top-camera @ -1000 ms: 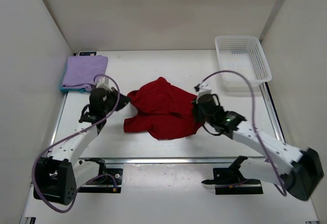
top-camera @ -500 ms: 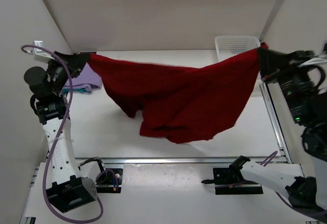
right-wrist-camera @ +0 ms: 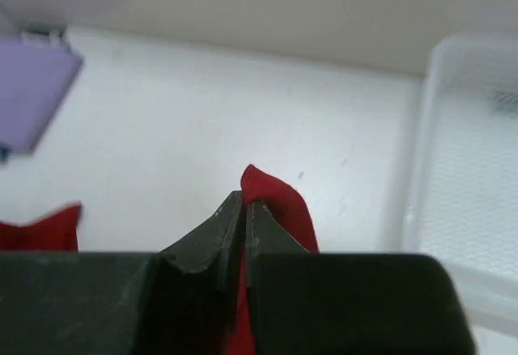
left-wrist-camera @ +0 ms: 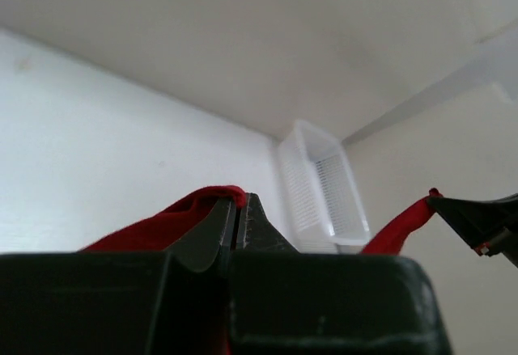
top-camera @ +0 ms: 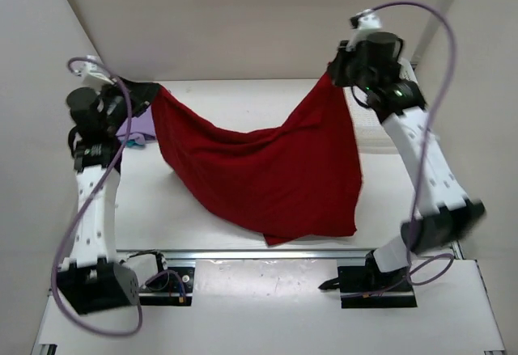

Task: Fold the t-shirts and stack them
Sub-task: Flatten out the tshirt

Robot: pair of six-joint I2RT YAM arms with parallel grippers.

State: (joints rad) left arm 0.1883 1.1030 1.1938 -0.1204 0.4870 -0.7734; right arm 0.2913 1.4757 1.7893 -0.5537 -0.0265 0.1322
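The red t-shirt is light, limp fabric, judged slip-prone in a thin pinch; take hold at corners or seams, where layers bunch. It hangs in a deep sag above the worktop; whether its lower edge touches cannot be told. The left gripper is clenched on one upper corner, the right gripper on the other. The lavender t-shirt lies at the far left.

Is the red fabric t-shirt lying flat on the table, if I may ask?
No, the red fabric t-shirt hangs from two corners held up high.
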